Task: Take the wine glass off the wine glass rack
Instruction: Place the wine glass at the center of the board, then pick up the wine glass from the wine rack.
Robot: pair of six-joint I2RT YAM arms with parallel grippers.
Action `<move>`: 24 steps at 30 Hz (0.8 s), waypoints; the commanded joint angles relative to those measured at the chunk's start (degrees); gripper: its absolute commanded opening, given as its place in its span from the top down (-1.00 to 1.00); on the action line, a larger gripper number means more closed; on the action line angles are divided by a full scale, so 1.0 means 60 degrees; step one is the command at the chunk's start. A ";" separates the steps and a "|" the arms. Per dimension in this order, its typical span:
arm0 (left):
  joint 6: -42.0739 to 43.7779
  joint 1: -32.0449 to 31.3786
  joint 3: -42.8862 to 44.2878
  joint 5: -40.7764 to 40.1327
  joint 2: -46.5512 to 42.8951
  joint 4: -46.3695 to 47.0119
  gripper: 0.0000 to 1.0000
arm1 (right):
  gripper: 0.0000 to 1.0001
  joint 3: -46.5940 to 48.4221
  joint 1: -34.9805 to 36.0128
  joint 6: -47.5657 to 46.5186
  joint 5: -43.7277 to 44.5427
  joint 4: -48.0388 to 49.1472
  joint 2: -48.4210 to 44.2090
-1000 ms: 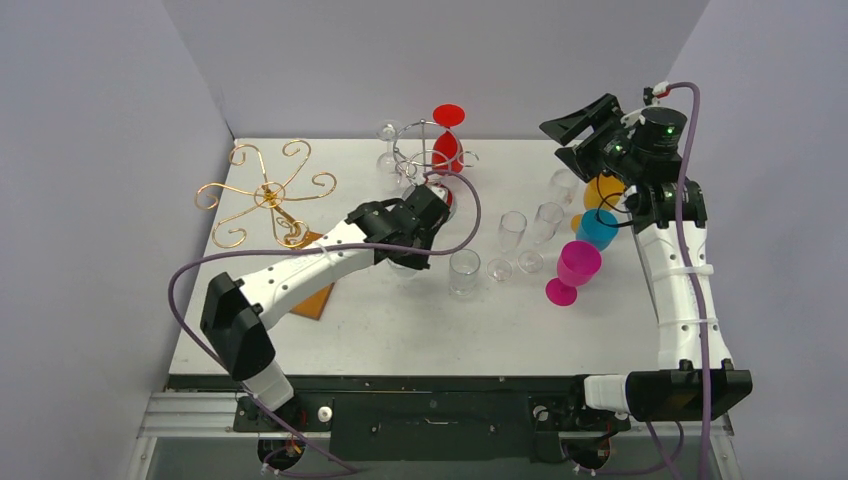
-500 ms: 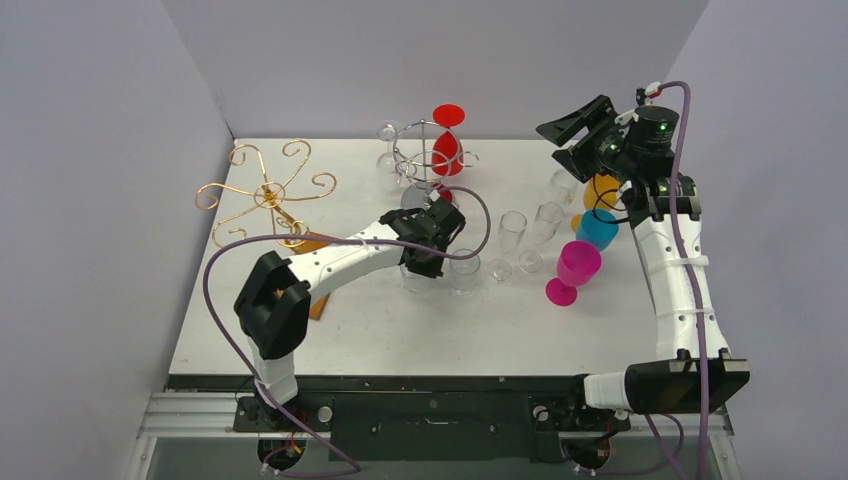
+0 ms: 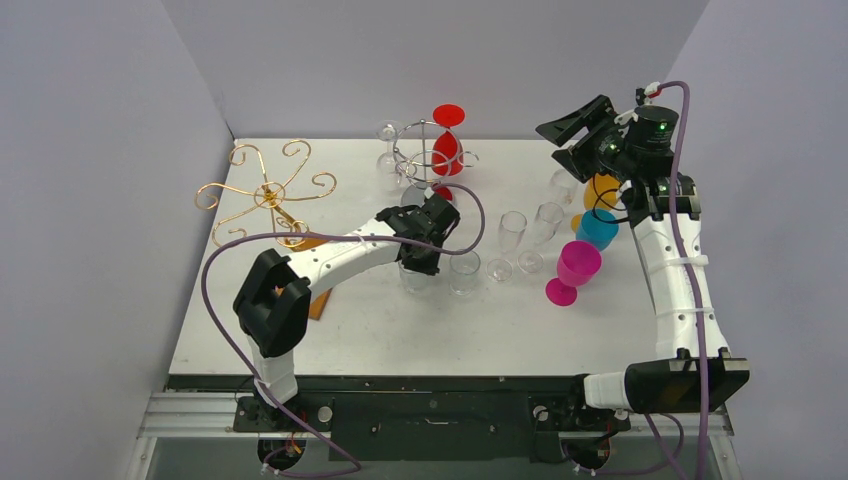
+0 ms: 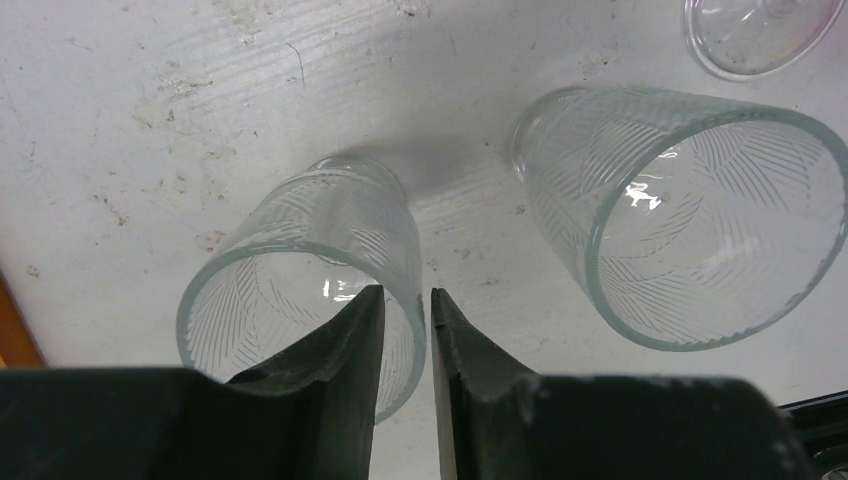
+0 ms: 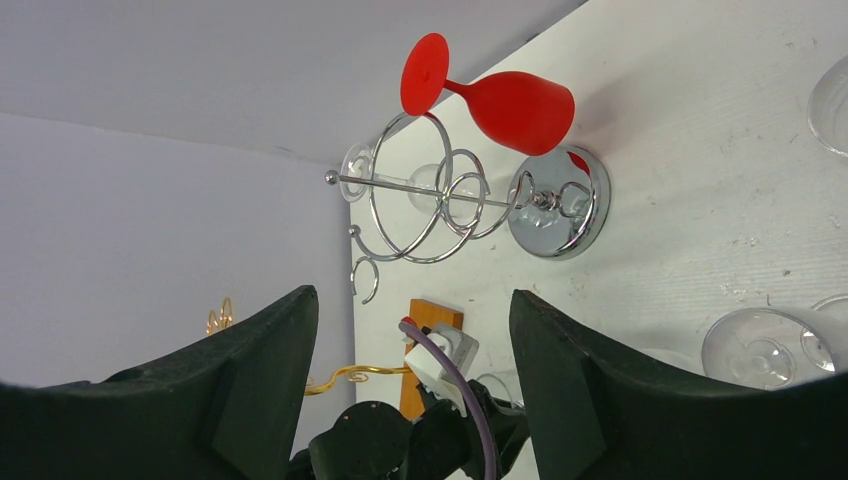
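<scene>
1. Since a second ago the left arm has mainly lowered the left gripper point(image 4: 405, 295) toward the table point(image 3: 350, 330). Over the last half second it barely moves.
2. That puts the left arm on a patterned tumbler point(image 4: 340, 215), the task's piece. The red wine glass point(image 5: 515, 105) hangs on the rack, foot up, untouched.
3. Left jaws are almost together, opening around the tumbler's wall with one finger inside the rim and one outside. The tumbler seems to stand on the table, just beside a second tumbler point(image 4: 680, 200).
4. Well to the right of the rack, the right gripper point(image 5: 412, 300) hovers high with its jaws spread wide, holding nothing and facing the rack.
</scene>
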 commanded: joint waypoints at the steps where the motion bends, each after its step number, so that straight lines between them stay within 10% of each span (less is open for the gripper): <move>1: 0.0028 0.0051 0.0481 -0.0006 -0.0307 0.0169 0.49 | -0.31 0.0176 0.0076 -0.0177 -0.0014 0.0268 0.0110; 24: 0.0516 0.1152 0.5229 -0.0046 -0.1476 -0.1907 0.20 | -0.31 0.0065 0.0284 -0.0148 -0.0013 0.0341 0.0096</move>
